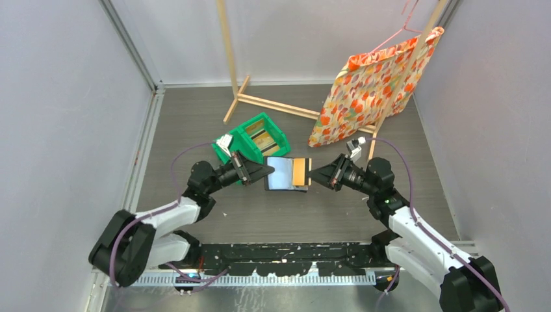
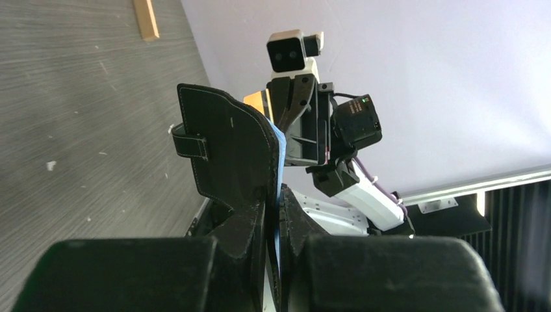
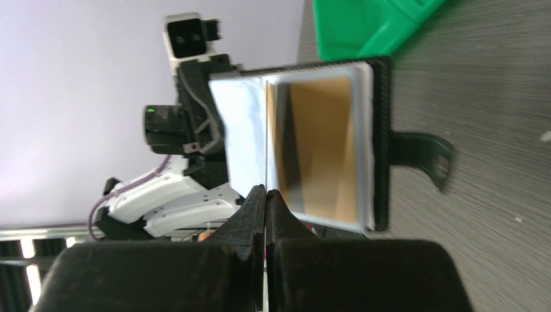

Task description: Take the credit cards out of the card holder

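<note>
Top view overhead; wrist views close, opposed, sharing card holder point(image 2: 230, 153)

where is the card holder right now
The card holder is central in the top view, between the left tool and right tool, beside the green bin.

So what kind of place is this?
Probably a robot test booth, not a home: plain pale walls box in a grey table, a left arm and right arm are bolted at its near edge, and props like a green bin and flowered cloth are set out.
</note>
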